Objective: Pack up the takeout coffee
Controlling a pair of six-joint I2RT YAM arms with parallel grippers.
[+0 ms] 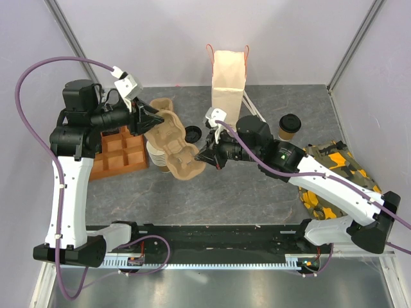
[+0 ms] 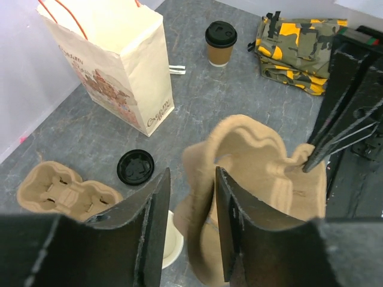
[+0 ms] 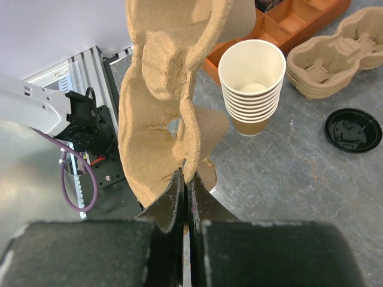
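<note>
Tightly, the right gripper (image 3: 184,174) pinches the carrier (image 3: 154,107)

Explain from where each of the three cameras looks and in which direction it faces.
Top external: above and behind the bases, looking down on the table; both arms show, with left hand and right hand.
Left wrist: on the left arm, facing the paper bag and the takeout coffee; its fingers show.
Right wrist: on the right arm, facing the cup stack; its fingers show, shut on the pulp carrier.
Shared: all three see the pulp carrier and the loose black lid.
</note>
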